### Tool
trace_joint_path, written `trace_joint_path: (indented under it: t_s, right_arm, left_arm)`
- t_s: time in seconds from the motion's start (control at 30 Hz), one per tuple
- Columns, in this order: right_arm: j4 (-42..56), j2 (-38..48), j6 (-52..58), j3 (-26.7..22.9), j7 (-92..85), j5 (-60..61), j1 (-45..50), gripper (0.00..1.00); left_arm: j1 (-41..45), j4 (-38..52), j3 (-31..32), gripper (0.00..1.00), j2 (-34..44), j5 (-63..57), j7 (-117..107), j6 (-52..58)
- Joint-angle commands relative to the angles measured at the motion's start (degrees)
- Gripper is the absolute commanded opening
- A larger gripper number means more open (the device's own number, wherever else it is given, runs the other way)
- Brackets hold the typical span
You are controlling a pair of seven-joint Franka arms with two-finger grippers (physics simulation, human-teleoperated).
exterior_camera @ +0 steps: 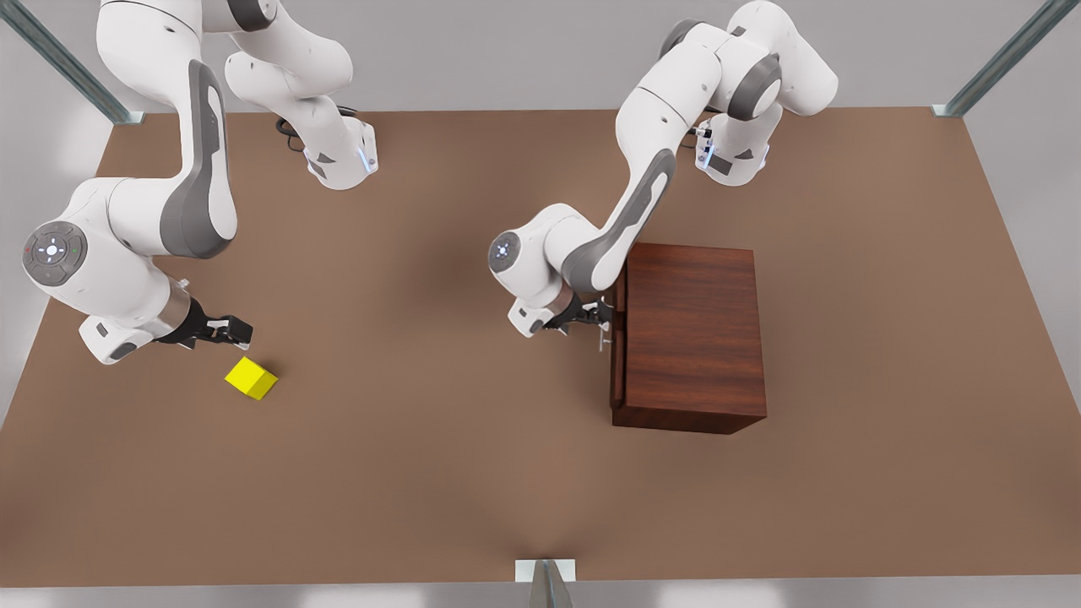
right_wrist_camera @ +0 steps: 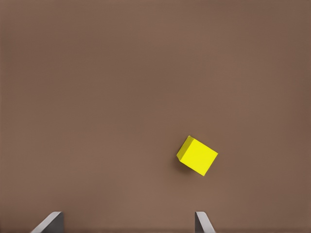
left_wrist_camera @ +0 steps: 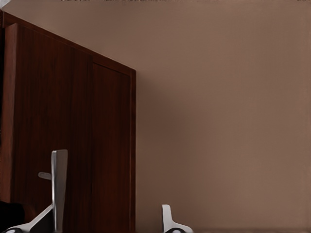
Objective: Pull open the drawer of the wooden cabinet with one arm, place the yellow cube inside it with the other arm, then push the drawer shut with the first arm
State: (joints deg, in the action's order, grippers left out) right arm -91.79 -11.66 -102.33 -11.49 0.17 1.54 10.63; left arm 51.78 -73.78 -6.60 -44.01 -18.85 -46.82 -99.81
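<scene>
Over on the front view's left, the right hand (exterior_camera: 230, 331) hovers just beside the cube (exterior_camera: 252, 377), fingers spread wide and empty. The cube sits skewed to those fingers, so a straight descent could catch a corner and knock it away across the surface (exterior_camera: 422, 473). Further right, the left hand (exterior_camera: 598, 319) is at the handle (exterior_camera: 605, 338) of the slightly open drawer (exterior_camera: 619, 338) on the cabinet (exterior_camera: 692, 338), open, astride the bar, not clamped. I'd fear it slipping off when pulling.
</scene>
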Motion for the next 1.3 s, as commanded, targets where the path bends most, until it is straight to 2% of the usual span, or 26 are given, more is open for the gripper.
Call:
trace_joint_path:
  t_s: [0.0,1.27]
  right_arm:
    - [0.03,0.06,0.02,-0.03,0.00,0.05,0.00,1.00]
    - [0.03,0.06,0.02,-0.03,-0.17,0.05,0.00,1.00]
  left_arm:
    - [0.08,0.22,0.01,1.00,0.07,-0.04,-2.84,-0.03]
    - [2.10,0.75,0.19,1.00,-0.46,0.93,-5.65,-5.39]
